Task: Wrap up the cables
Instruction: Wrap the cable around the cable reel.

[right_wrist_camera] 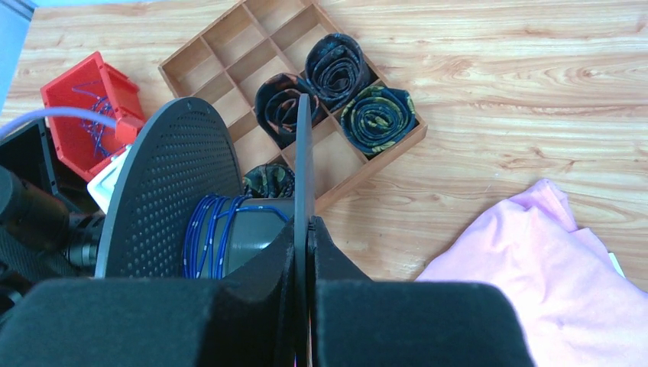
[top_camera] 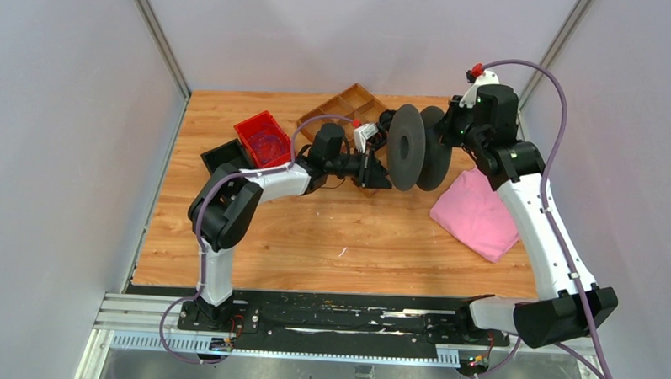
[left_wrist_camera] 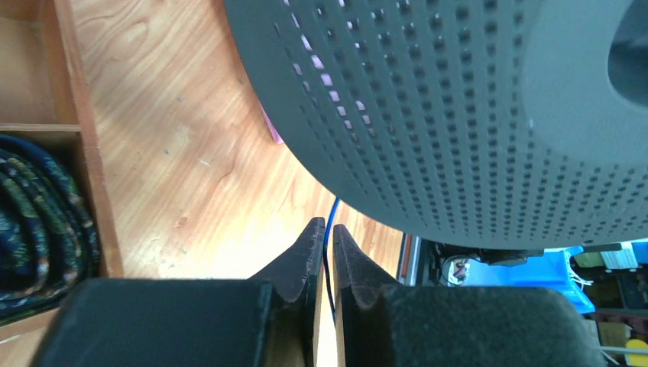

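A thin blue cable [left_wrist_camera: 335, 206] runs down from the dark grey perforated spool [left_wrist_camera: 458, 115] and passes between the jaws of my left gripper [left_wrist_camera: 326, 226]. Those jaws stand slightly apart, with a gap wider than the cable, so it lies loose against the right pad. Several blue turns of cable [right_wrist_camera: 206, 229] are wound on the spool's hub [right_wrist_camera: 252, 229]. My right gripper [right_wrist_camera: 306, 222] is shut on the thin edge of the spool's right flange [right_wrist_camera: 303, 153] and holds the spool [top_camera: 407, 147] upright above the table. The left gripper [top_camera: 381, 176] sits just left of it.
A red bin [top_camera: 263, 139] with loose blue wires [right_wrist_camera: 95, 126] stands at the back left, beside a black box [top_camera: 224, 156]. A wooden divided tray [right_wrist_camera: 199, 53] holds rolled fabric [right_wrist_camera: 336, 61]. A pink cloth [top_camera: 476, 215] lies under the right arm.
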You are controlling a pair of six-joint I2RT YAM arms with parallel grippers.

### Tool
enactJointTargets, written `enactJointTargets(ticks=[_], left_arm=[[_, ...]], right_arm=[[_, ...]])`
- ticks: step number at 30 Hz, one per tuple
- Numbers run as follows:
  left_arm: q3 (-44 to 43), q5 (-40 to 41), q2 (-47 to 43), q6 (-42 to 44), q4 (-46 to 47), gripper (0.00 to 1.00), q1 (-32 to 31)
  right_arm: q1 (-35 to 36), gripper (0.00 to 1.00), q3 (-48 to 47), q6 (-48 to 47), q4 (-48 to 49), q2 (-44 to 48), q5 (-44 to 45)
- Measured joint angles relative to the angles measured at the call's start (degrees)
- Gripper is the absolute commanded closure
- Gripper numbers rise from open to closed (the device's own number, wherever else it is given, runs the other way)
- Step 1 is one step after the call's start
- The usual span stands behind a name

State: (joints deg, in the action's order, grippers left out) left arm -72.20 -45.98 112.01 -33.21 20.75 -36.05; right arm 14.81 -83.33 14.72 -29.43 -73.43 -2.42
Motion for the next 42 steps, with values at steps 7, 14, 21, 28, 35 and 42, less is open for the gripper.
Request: enactJointTargets(ticks=[7, 14, 21, 28, 35, 42], left_arm=[[2.16, -0.37, 0.02, -4.98, 5.75, 0.89, -1.29], [2.16, -0.55, 0.00, -6.67, 7.85, 0.86, -2.25], [2.19, -0.81, 0.00, -7.48, 8.02, 0.85, -3.80], [2.19, -0.94, -0.11, -8.48, 8.59, 0.92, -6.78], [2.16, -0.94, -0.11, -12.72, 11.43, 0.93, -7.82], [2.03, -0.94, -0.11, -15.28, 12.15, 0.93, -8.50]], right_arm=[[-0.46, 0.99, -0.37, 0.46, 0.48, -0.13, 1.20], [-0.57, 0.99, -0.37, 0.46, 0.90, -0.20, 1.75], [-0.70, 0.99, -0.37, 0.42, 1.20, -0.22, 3.52], [-0.72, 0.99, -0.13, 0.31, 1.60, -0.22, 5.66], [-0.72, 0.99, 2.58, -0.15, 2.91, -0.22, 6.97], [-0.70, 0.99, 5.27, -0.81, 4.74, -0.20, 8.87]])
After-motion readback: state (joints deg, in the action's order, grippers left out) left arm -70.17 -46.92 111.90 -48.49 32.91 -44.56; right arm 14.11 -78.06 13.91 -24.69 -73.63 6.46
